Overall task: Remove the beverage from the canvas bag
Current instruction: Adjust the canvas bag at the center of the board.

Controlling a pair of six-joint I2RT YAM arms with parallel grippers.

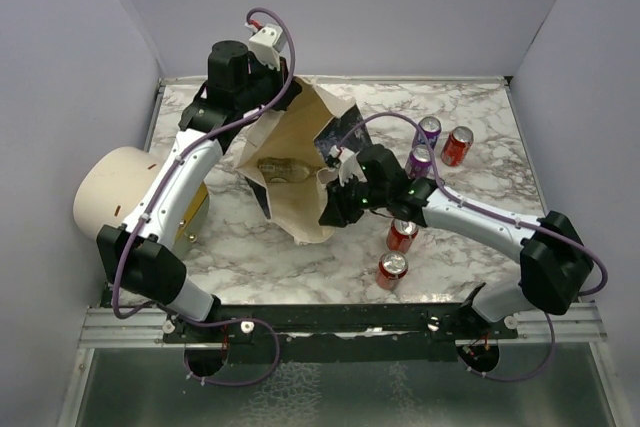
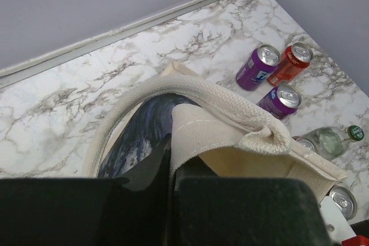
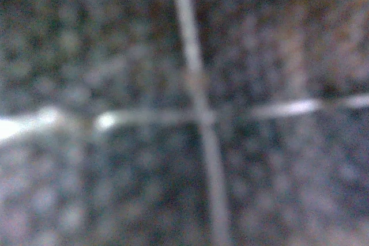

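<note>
The canvas bag (image 1: 300, 227) sits mid-table with its mouth gaping upward. A clear bottle (image 1: 283, 169) lies crosswise inside it (neck end unclear). My left gripper (image 2: 172, 161) is pinched tight on the bag's rim. The right gripper (image 1: 330, 212) is at the near rim, and I can't tell its gap.

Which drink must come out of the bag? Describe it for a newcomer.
At the middle of the marble table, the cream canvas bag gapes open. Inside lies what looks like a clear bottle. Unlike the red cans and purple cans standing to its right, it is see-through and bagged.
</note>
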